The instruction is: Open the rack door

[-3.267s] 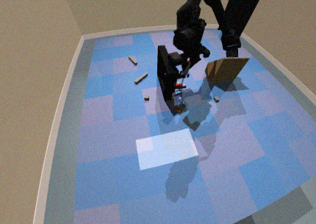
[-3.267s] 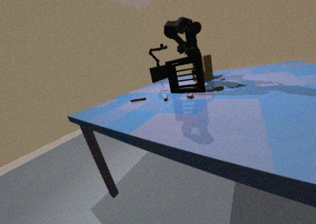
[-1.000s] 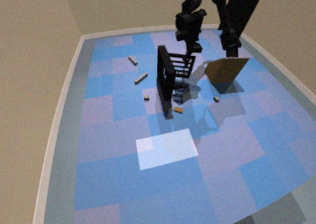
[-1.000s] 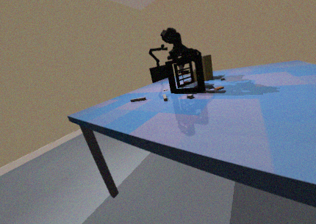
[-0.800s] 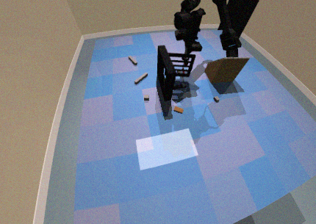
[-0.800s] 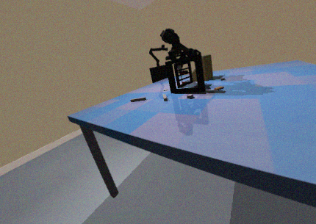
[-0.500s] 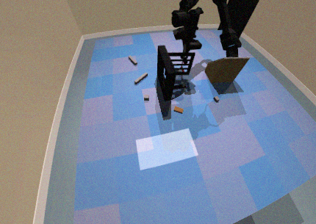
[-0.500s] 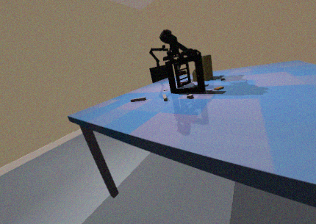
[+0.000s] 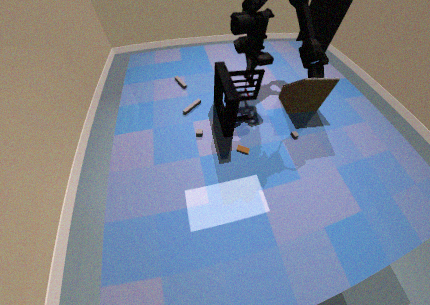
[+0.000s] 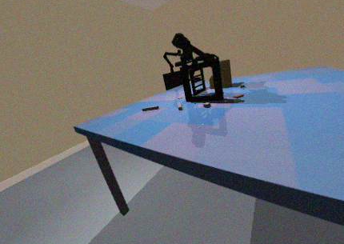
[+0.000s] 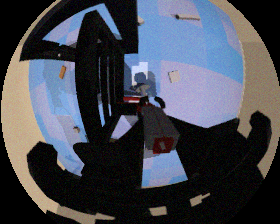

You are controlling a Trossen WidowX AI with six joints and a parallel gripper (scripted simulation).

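The black rack frame (image 9: 229, 128) (image 10: 218, 81) stands upright on the table. Its barred door (image 9: 259, 86) (image 10: 203, 82) (image 11: 87, 75) is swung well out, roughly square to the frame; the exact angle cannot be read. The grey handle (image 11: 159, 125), with a red end, lies between the black fingers in the wrist view. My gripper (image 9: 247, 93) (image 11: 154, 120) is shut on the handle, reaching down beside the door's bars. The handle is mostly hidden in the top and exterior views, and its turn relative to the door is unclear.
A brown board (image 9: 310, 98) (image 10: 226, 74) stands near the arm's base. An orange block (image 9: 243, 149) (image 10: 238, 96) (image 11: 62, 72) lies near the frame. A small pale block (image 9: 199, 133) (image 10: 206, 105) and two pale bars (image 9: 180, 82) (image 9: 192, 106) lie on the frame's other side.
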